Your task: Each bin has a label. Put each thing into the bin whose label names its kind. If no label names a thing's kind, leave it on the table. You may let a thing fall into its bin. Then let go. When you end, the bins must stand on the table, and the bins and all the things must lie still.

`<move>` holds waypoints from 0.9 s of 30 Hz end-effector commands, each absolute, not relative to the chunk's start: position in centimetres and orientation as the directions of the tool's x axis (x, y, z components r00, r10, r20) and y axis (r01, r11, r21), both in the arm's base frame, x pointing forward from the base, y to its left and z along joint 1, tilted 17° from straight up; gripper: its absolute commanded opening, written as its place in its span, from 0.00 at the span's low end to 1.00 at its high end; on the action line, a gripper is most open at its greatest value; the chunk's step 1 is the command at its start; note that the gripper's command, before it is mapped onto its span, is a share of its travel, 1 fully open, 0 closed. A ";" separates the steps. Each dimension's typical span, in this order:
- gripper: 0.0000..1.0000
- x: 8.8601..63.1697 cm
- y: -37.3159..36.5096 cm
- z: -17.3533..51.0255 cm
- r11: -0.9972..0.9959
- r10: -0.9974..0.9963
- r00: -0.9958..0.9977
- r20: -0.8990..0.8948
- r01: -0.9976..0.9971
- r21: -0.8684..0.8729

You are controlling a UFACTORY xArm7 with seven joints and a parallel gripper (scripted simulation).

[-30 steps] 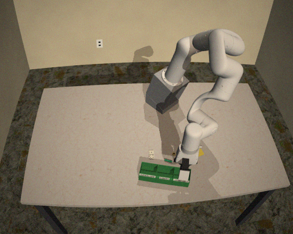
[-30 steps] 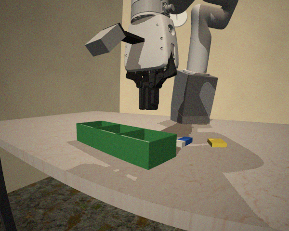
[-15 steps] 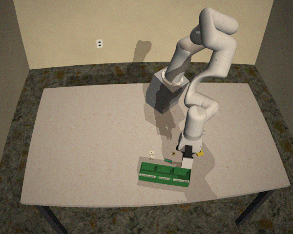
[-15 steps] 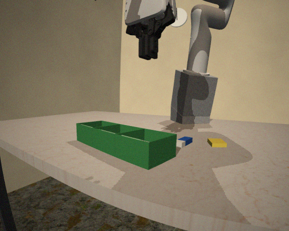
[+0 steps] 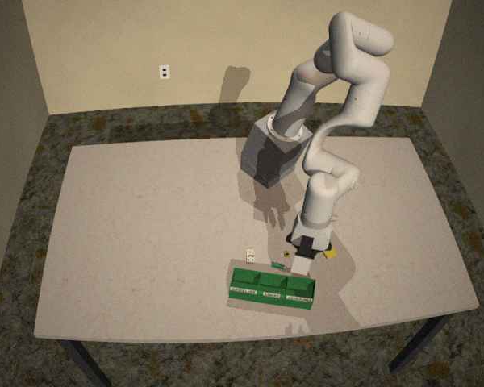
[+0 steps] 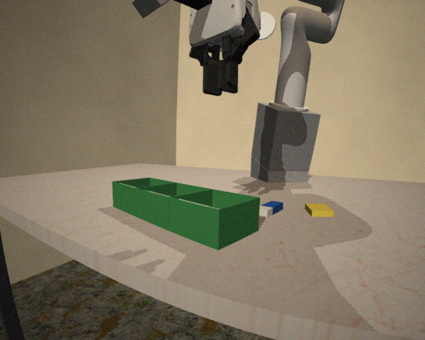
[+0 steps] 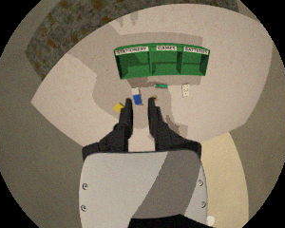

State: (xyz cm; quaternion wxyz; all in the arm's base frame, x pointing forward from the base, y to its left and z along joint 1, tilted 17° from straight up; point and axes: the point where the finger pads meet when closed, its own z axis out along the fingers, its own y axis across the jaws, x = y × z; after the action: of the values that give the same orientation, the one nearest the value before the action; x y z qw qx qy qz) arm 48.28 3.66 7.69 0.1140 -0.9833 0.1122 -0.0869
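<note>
A green bin [image 5: 271,287] with three compartments and white labels stands near the table's front edge; it also shows in the side view [image 6: 185,210] and the wrist view [image 7: 161,63]. My gripper [image 6: 219,82] [image 7: 140,105] hangs high above the table behind the bin's right end, fingers a little apart with nothing between them. A blue and white eraser [image 6: 272,208] lies on the table next to that end of the bin. A yellow block [image 6: 319,210] lies a little further right. A white domino [image 5: 249,255], a thin green stick [image 5: 278,265] and a small brown piece [image 5: 285,253] lie behind the bin.
The arm's grey base block [image 5: 271,156] stands at the back middle of the table. The arm's wrist hides the eraser in the overhead view. The bin's labels read STATIONERY, GAMES and BATTERIES.
</note>
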 end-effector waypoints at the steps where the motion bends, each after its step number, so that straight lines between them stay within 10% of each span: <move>1: 0.23 47.0 3.0 4.6 -0.899 -0.387 0.915 0.110 -0.348 -0.267; 27: 0.23 42.1 0.9 -5.8 -0.316 -0.927 0.352 -0.128 -0.918 -0.238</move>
State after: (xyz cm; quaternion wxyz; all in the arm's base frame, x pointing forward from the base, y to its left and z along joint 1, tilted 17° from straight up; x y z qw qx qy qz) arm 42.02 1.00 -5.77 0.1313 -0.8451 0.5178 -0.0212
